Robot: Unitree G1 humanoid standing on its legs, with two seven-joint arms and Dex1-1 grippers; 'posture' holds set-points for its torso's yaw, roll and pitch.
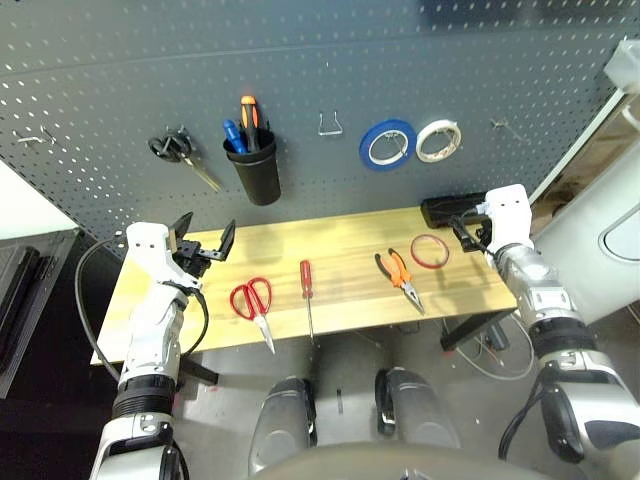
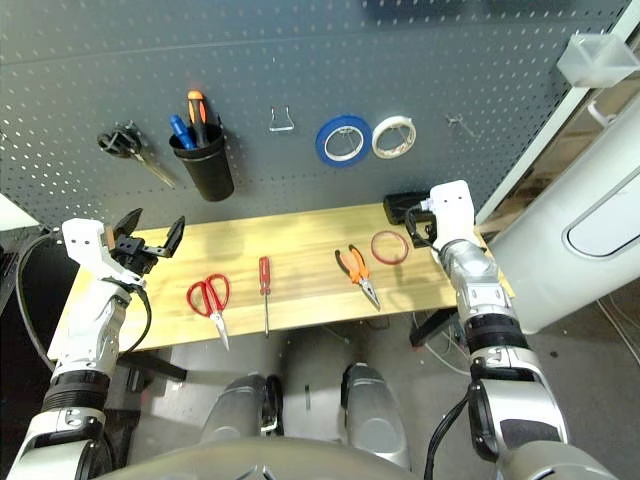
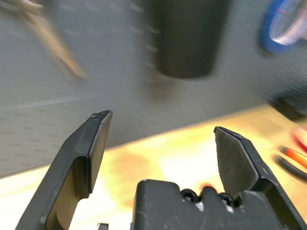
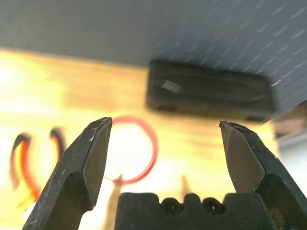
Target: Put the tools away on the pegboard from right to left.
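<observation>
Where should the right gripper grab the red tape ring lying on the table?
Pinch the red tape ring across its near rim from above: it lies flat, so one finger goes inside the hole, one outside. The open right gripper sits beside it.

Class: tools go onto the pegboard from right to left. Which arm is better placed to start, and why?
Probably the right. Its open right gripper hovers beside the red tape ring, the rightmost tool. The left gripper, also open, sits beyond the red-handled scissors.
</observation>
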